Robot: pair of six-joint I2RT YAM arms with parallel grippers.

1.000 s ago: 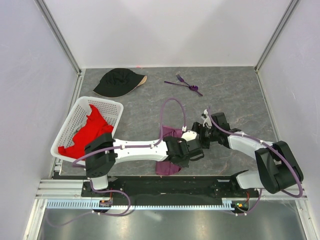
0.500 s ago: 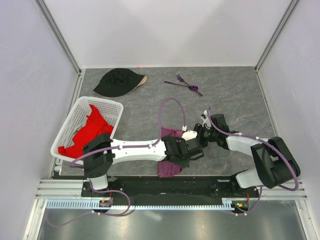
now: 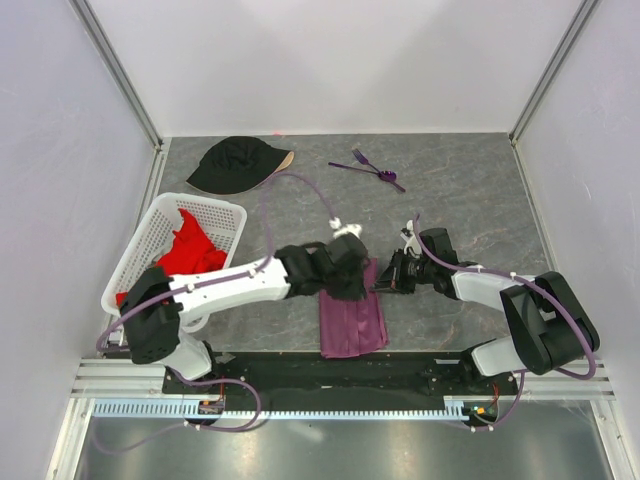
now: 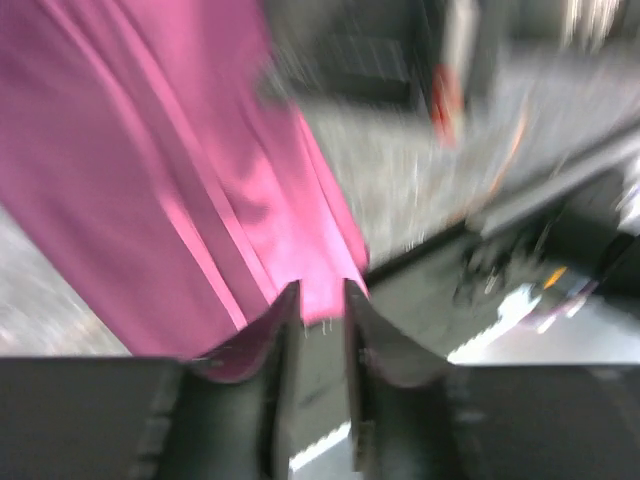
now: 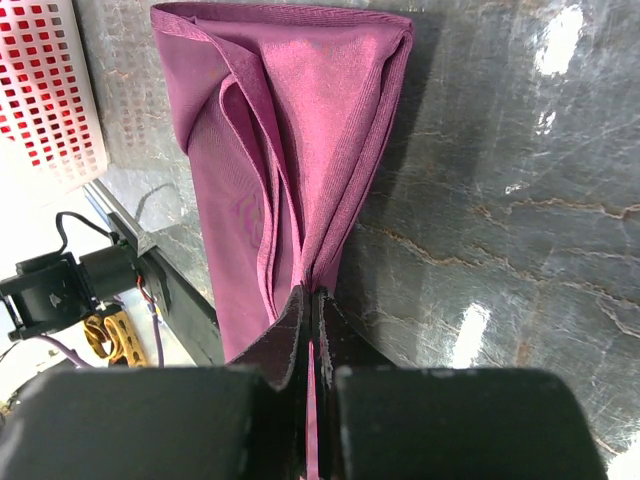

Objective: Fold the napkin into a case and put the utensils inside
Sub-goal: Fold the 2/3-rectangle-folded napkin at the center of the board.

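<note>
The plum-purple napkin (image 3: pixel 352 322) lies folded into a narrow strip near the table's front edge, with loose pleats showing in the right wrist view (image 5: pixel 290 150). My right gripper (image 3: pixel 383 283) (image 5: pixel 311 296) is shut on the napkin's right-hand edge near its far end. My left gripper (image 3: pixel 352 288) (image 4: pixel 320 295) is moving fast, well above the napkin (image 4: pixel 150 160), its jaws a little apart and nothing between them; that view is blurred. The purple utensils (image 3: pixel 370 168), a fork among them, lie together at the back of the table, far from both grippers.
A black cap (image 3: pixel 235 163) sits at the back left. A white lattice basket (image 3: pixel 200 203) holding a red cloth (image 3: pixel 180 252) stands along the left side. The left arm reaches across the table in front of the basket.
My left gripper let go of the napkin, opened slightly and swung up and back. My right gripper closed onto the napkin's edge. The napkin now lies flatter as a strip.
</note>
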